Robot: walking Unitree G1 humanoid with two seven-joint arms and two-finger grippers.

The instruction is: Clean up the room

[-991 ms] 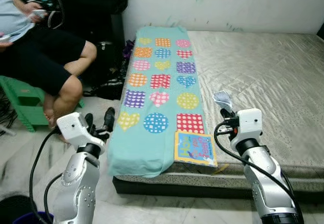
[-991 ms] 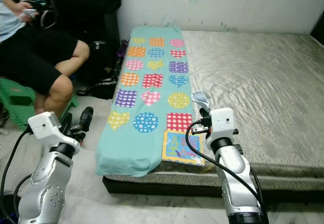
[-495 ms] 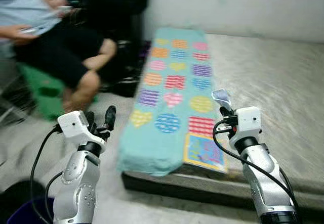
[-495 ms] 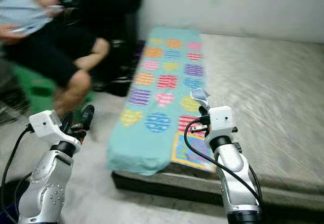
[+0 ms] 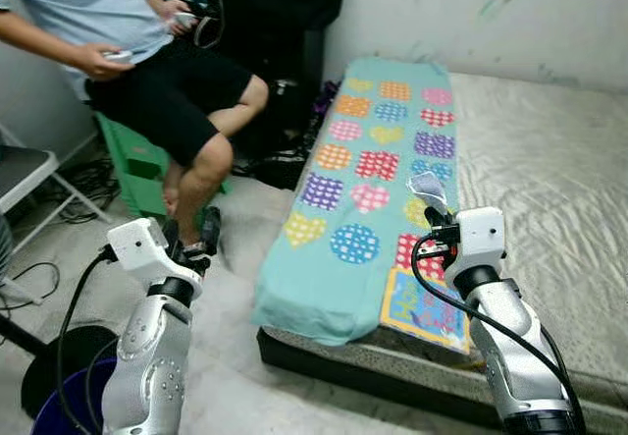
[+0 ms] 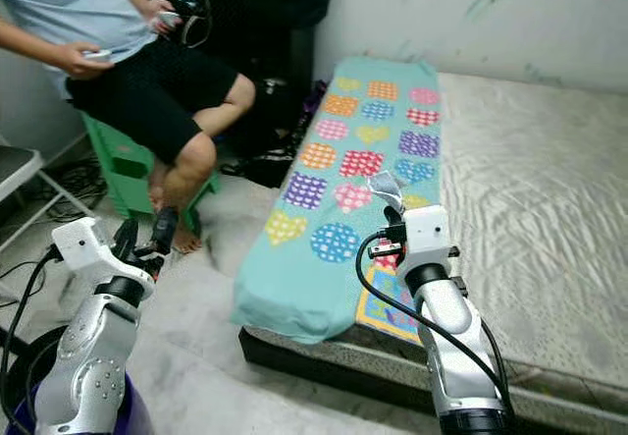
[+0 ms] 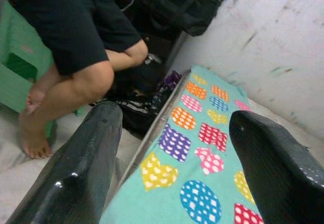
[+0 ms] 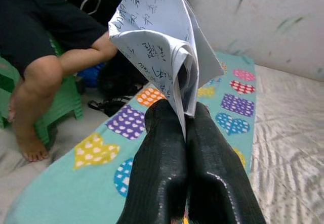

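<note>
A teal sheet (image 5: 368, 209) printed with polka-dotted hearts, circles and squares; a green stool (image 5: 132, 165); white scribbled paper (image 8: 162, 47).

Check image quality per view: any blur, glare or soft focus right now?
Left eye view: sharp, even indoor light, no glare; the blanket pattern reads cleanly. Left wrist view: the open left gripper has fingers soft, close to the lens; background slightly hazy. Right wrist view: the folded paper in the right gripper is crisp enough to show handwriting.
</note>
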